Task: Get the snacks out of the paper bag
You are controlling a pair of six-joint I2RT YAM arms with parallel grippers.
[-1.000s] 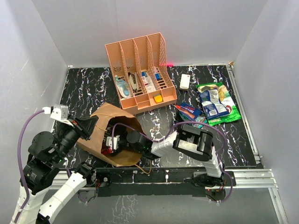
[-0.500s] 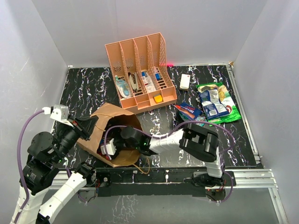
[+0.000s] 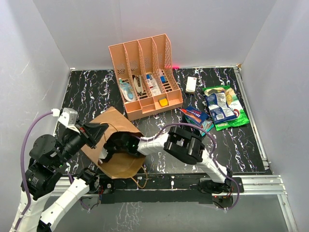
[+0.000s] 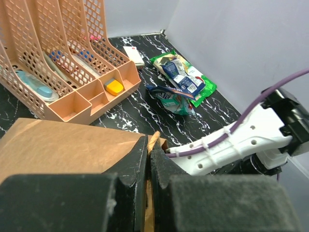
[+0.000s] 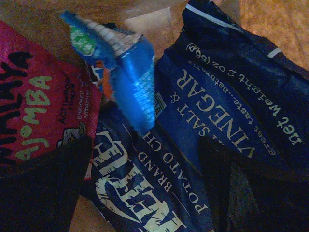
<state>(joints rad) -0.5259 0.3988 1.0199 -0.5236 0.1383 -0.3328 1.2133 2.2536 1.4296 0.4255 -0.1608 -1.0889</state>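
The brown paper bag (image 3: 120, 166) lies on its side near the front left, mouth facing right. My left gripper (image 3: 98, 130) is shut on the bag's upper rim by its twisted handle (image 4: 155, 137), holding the mouth up. My right gripper (image 3: 107, 152) reaches into the bag, largely hidden from above. Its wrist view shows the jaws open (image 5: 149, 193), straddling a dark blue chip packet (image 5: 145, 193). Beside it lie a light blue packet (image 5: 130, 82) and a red packet (image 5: 38, 106). More snacks (image 3: 223, 110) lie on the table at the right.
An orange slotted rack (image 3: 145, 67) with small items stands at the back centre. A white box (image 3: 191, 84) lies to its right. Red and teal packets (image 3: 195, 116) lie between the rack and the green chip bag (image 3: 234, 116). Grey walls close in three sides.
My right gripper has pushed further left into the bag and its jaws have widened. The left gripper has shifted right with the bag's rim, so the bag now covers more of the right gripper.
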